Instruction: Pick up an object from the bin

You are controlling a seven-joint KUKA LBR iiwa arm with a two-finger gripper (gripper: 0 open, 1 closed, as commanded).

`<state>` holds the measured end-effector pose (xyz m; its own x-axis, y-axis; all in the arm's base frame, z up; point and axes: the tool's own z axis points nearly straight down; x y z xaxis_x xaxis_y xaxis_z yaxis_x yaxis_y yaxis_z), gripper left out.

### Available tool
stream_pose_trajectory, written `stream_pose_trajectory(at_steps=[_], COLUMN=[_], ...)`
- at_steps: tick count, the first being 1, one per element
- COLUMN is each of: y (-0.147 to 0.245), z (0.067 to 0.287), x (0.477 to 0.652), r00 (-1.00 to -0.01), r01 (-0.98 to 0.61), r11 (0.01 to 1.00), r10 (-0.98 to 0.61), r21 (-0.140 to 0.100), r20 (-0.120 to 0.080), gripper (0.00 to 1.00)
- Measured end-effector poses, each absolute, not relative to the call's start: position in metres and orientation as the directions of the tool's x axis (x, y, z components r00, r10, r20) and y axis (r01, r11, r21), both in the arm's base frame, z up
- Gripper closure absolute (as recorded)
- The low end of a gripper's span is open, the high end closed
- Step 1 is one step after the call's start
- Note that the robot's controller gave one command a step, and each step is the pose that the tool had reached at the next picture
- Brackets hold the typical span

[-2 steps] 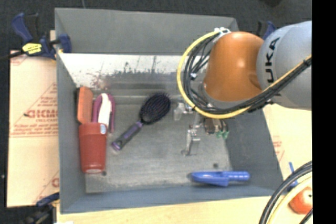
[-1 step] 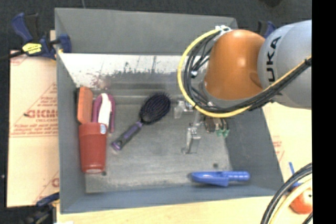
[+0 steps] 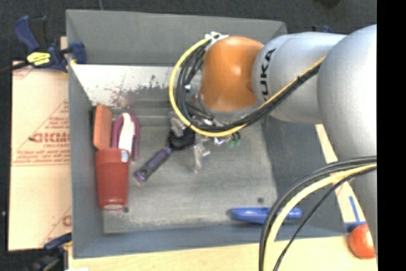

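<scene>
So the end effector [image 3: 198, 158] is down low near the middle of the bin [image 3: 241, 182], poking out from under the orange cover [image 3: 228, 73] on the wrist. Honestly can't tell if it's apart or together from this angle, the metal bits sit in shadow under the cover and nothing is clearly clamped in it.

Closest thing to it is a purple-handled tool [image 3: 152, 165] lying diagonally on the bin floor. Its dark head end points up and to the right and sits just left of the end effector, and the purple handle runs down-left from there. Whether the two actually touch, I can't say.

Further out on the left side there's a red cup [image 3: 112, 178] lying along the wall, with an orange block [image 3: 101, 127] right behind it and a pink and white thing [image 3: 125, 133] just beside that block. Down near the front wall, well apart from all that, lies a blue thing [image 3: 254, 214].

A loop of yellow and black cables [image 3: 174, 89] hugs the cover, and the silver arm [image 3: 317, 73] comes in from the right
</scene>
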<state>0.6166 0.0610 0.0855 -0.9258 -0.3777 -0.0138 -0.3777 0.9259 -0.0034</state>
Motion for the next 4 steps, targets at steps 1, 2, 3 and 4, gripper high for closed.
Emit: stream_pose_trajectory(at_steps=[1, 2, 3, 4], y=[0.061, 0.055, 0.069, 0.097], z=[0.151, 0.1, 0.073, 0.076], x=[0.597, 0.638, 0.655, 0.657], r00=[-0.942, -0.79, -0.75, -0.534], r01=[-0.336, -0.613, -0.661, -0.845], r11=[0.942, 0.79, 0.75, 0.535], r10=[-0.336, -0.613, -0.661, -0.845], r21=[-0.001, -0.007, -0.01, -0.027], r20=[-0.009, -0.017, -0.02, -0.027], gripper=[0.0, 0.0, 0.0, 1.0])
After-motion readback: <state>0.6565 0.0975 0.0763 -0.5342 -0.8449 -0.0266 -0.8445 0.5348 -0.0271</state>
